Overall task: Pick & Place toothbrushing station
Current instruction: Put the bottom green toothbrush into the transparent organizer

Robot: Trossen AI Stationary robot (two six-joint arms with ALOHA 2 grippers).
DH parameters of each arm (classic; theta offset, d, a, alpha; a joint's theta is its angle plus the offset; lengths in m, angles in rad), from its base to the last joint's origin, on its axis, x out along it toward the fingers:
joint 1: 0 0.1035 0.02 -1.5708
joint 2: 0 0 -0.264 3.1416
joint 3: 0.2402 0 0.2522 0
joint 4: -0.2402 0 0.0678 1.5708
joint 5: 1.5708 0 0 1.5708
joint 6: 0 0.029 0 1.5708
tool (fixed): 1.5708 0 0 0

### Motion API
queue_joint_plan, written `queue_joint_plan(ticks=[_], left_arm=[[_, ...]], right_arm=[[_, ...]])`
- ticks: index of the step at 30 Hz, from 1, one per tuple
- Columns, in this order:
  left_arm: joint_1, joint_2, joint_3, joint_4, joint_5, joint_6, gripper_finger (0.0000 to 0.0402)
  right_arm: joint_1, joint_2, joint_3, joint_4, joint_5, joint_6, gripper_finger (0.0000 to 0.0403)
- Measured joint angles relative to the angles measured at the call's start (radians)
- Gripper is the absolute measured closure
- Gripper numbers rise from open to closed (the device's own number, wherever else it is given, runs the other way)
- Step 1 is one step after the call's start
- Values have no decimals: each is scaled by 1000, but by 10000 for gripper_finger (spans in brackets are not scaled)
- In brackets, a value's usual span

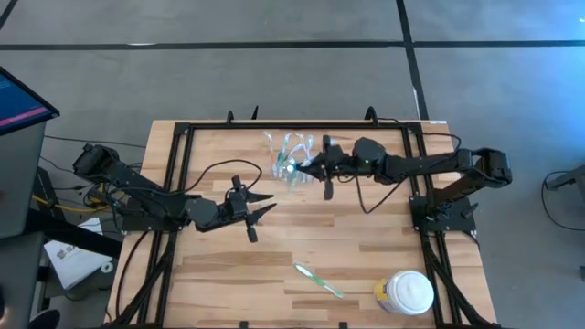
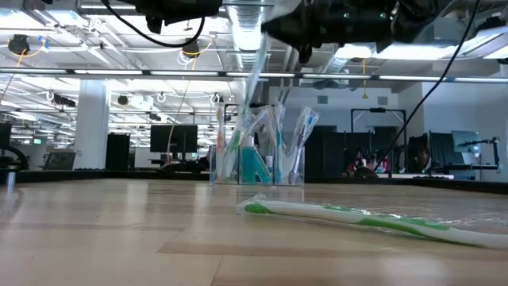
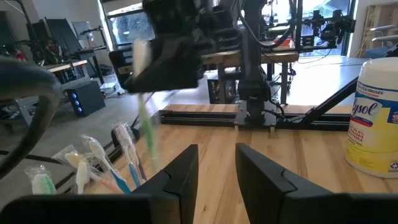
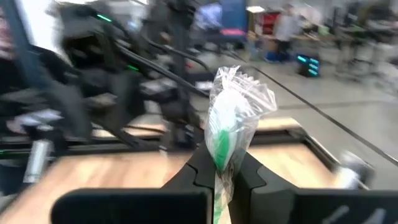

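Toothbrush, wrapped, sits pinched in your right gripper above the clear holder. Lower it vertically into a free slot. Your left gripper waits narrowly parted, empty.

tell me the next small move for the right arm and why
Probably lower the right gripper straight down. It is shut on a wrapped green toothbrush and sits above the clear holder, so the brush hangs over the opening but looks not yet seated. The left gripper waits open mid-table; another toothbrush lies near the front edge.
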Motion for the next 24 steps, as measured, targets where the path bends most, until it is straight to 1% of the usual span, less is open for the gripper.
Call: queue_joint_plan(ticks=[2,8,13,17,24], left_arm=[[0,0,0,-1,0,0,302],[0,0,0,-23,1,-2,302],[-3,0,0,-31,1,-8,302],[-5,0,0,-35,4,-9,302],[-5,0,0,-35,4,-9,302]], right_arm=[[-9,0,0,-25,27,-5,399],[-34,-2,0,-51,32,-6,399],[-68,-48,0,-140,96,-34,399],[-94,-96,-4,-187,98,-39,399],[-119,-157,-100,-148,98,-34,399]])
